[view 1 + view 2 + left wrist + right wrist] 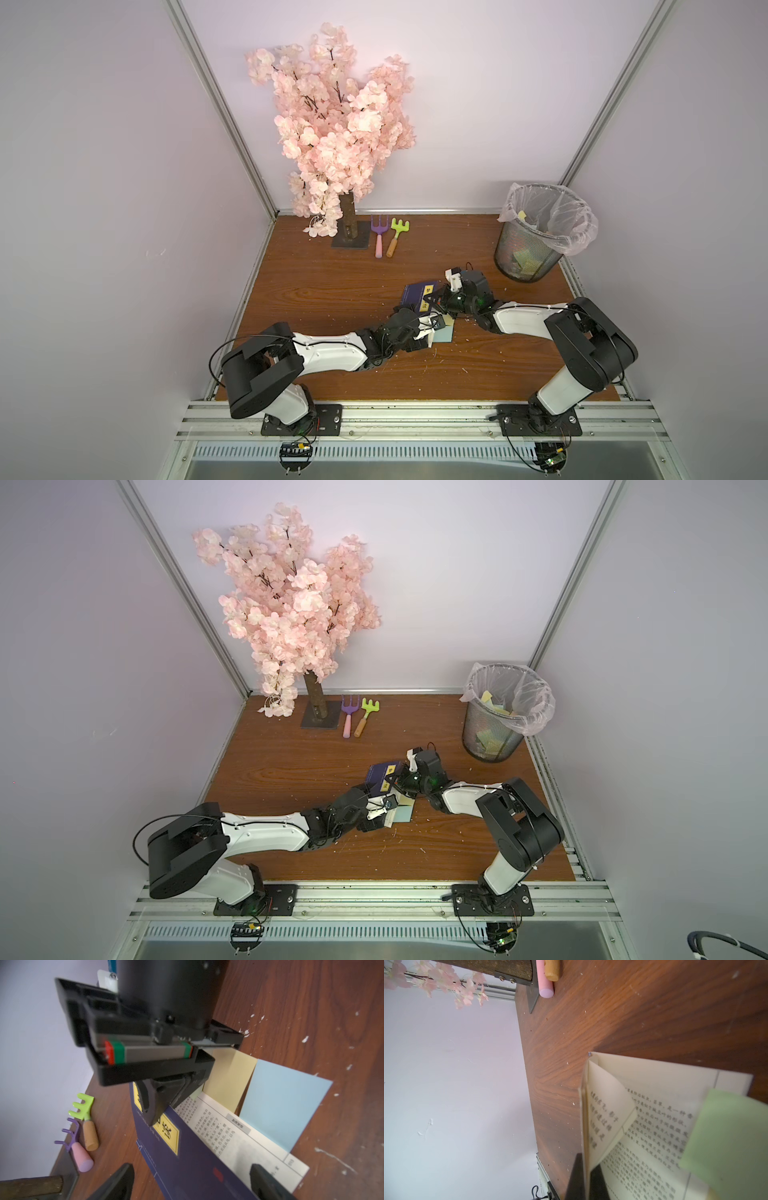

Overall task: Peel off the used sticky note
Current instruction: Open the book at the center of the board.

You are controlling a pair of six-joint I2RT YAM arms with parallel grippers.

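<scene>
The right gripper (588, 1178) is seen pinched shut on the raised cover edge of the book (654, 1118). The left gripper (191, 1169) is spread wide over the pages. A green sticky note (726, 1142) is stuck on the open page. A yellow sticky note (230, 1078) and a blue sticky note (280, 1103) project past the page edge. Which is the used one cannot be told. Thin, limp and easily torn, a note is best taken by a free corner. Discarded notes are seen in the lined wire bin (519, 257).

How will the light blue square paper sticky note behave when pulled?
Likely floppy: the light blue square paper sticky note is a thin sheet jutting past the printed white page. Probably light, yet stuck there, so the page may lift too.
</scene>
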